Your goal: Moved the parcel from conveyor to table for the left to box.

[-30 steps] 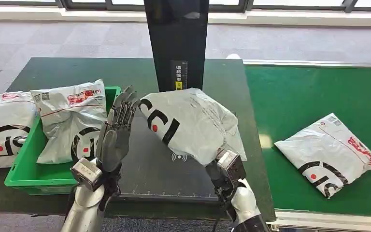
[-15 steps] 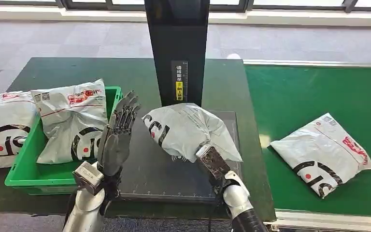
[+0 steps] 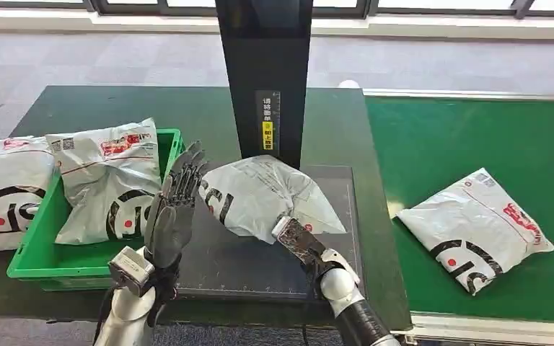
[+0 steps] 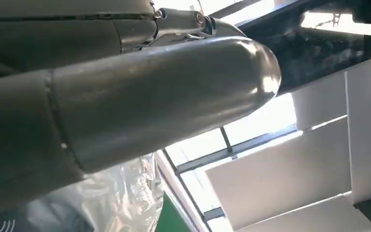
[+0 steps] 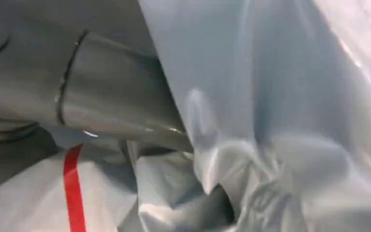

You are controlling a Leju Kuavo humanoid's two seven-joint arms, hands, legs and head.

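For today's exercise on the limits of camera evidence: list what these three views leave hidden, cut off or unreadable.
1. Right hand, head view: its fingers are hidden under the parcel.
2. Parcel at the far left, head view: cut off by the picture's edge.
3. Left hand, left wrist view: the thumb blocks its fingers.

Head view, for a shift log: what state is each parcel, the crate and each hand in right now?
Grey plastic parcel: resting crumpled on the black scanner pad, held by right hand.
Left hand: raised, fingers straight, empty, beside the parcel.
Green plastic crate: holds one upright parcel.
Parcel on green conveyor: lying flat.
Parcel left of crate: lying on table.
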